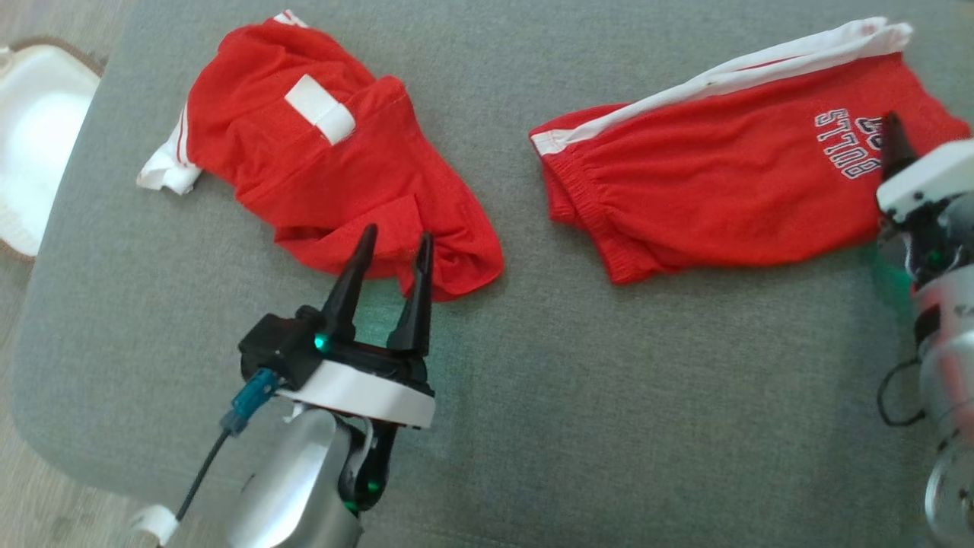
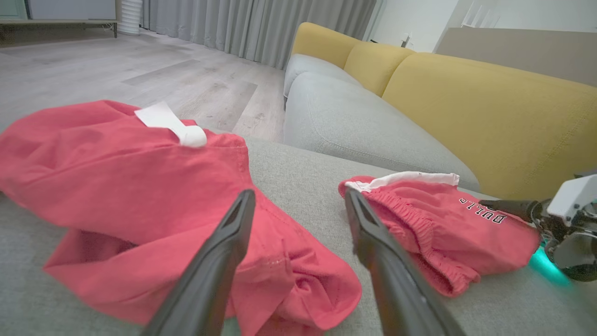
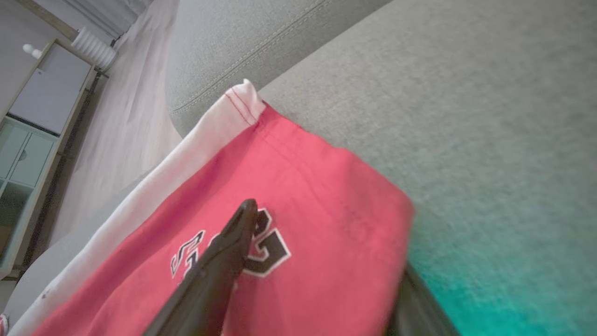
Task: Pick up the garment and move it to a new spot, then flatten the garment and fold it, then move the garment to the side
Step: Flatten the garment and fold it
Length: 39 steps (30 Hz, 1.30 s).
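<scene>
Two red garments lie on the grey cushion [image 1: 609, 396]. On the left is a crumpled red garment [image 1: 304, 175] with a white tab; it also fills the left of the left wrist view [image 2: 116, 186]. My left gripper [image 1: 396, 243] is open, its fingertips over that garment's near edge, with red cloth beneath and between the fingers [image 2: 298, 200]. On the right lie folded red shorts [image 1: 730, 175] with a white stripe and black lettering. My right gripper [image 1: 898, 152] is at their right end; its jaws stand apart, one finger [image 3: 233, 242] over the lettering, the other at the hem.
A white object [image 1: 30, 137] sits on the wood floor beyond the cushion's left edge. A sofa with yellow backs [image 2: 466, 102] and a grey seat [image 2: 350, 126] stands behind the cushion. Bare grey cushion stretches between and in front of the garments.
</scene>
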Motion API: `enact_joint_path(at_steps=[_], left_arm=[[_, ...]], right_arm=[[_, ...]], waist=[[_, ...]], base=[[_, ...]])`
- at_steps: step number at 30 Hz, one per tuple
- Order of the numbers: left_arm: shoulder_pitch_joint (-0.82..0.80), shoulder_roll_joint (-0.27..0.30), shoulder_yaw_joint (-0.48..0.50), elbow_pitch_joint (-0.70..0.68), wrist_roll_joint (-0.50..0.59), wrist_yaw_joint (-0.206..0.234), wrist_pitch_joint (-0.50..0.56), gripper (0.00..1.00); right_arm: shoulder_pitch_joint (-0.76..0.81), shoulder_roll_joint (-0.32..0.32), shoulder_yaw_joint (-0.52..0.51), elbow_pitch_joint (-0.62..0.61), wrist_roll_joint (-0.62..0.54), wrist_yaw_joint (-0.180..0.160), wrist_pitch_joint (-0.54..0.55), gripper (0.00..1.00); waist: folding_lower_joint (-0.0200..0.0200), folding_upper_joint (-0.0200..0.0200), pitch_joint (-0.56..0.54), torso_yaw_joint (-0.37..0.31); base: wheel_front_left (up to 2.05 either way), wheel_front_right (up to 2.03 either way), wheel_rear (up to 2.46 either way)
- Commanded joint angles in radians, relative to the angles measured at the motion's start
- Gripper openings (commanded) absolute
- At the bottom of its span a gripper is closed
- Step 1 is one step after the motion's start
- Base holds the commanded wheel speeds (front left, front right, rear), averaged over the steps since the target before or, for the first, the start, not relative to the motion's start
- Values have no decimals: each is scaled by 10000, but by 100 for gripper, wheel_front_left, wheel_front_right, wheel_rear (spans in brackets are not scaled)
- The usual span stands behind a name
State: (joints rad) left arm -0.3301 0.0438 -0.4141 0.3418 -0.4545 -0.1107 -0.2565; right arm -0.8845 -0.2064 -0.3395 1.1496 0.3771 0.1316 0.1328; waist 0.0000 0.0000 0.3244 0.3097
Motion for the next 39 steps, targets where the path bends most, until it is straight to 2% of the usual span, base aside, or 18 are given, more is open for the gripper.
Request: enact_joint_path(at_steps=[1, 2, 3, 4, 13, 23, 30, 39], left_arm=[[-367, 65, 201, -338, -62, 84, -53, 100], [-384, 65, 181, -339, -79, 98, -53, 100], [-397, 65, 167, -343, -93, 112, -53, 100], [-408, 65, 160, -348, -102, 125, -53, 100], [-383, 64, 243, -232, -68, 166, -53, 100], [70, 64, 463, -181, 95, 58, -53, 100], [363, 64, 539, -292, 200, -13, -53, 100], [563, 64, 637, -361, 365, -68, -53, 100]], right_arm=[[-46, 265, 200, 367, -130, -9, 305, 100], [-123, 261, 233, 475, -190, -9, 335, 100], [-190, 257, 246, 555, -225, -9, 333, 68], [-261, 267, 283, 592, -258, -9, 295, 0], [-211, 287, 758, 156, 6, -9, -1046, 0], [1131, 261, 857, -885, 1441, -9, -2660, 0], [2413, 239, 670, -1402, 1807, -9, -3439, 0], [3070, 785, 534, -1657, 1990, -9, -3720, 0]], waist=[[0, 0, 130, 123], [0, 0, 149, 138], [0, 0, 167, 148], [0, 0, 185, 149], [0, 0, -34, -214], [0, 0, -1003, -1205], [0, 0, -1550, -1885], [0, 0, -1849, -2502]], base=[[0, 0, 0], [0, 0, 0], [0, 0, 0], [0, 0, 0], [0, 0, 0], [0, 0, 0], [0, 0, 0], [0, 0, 0]])
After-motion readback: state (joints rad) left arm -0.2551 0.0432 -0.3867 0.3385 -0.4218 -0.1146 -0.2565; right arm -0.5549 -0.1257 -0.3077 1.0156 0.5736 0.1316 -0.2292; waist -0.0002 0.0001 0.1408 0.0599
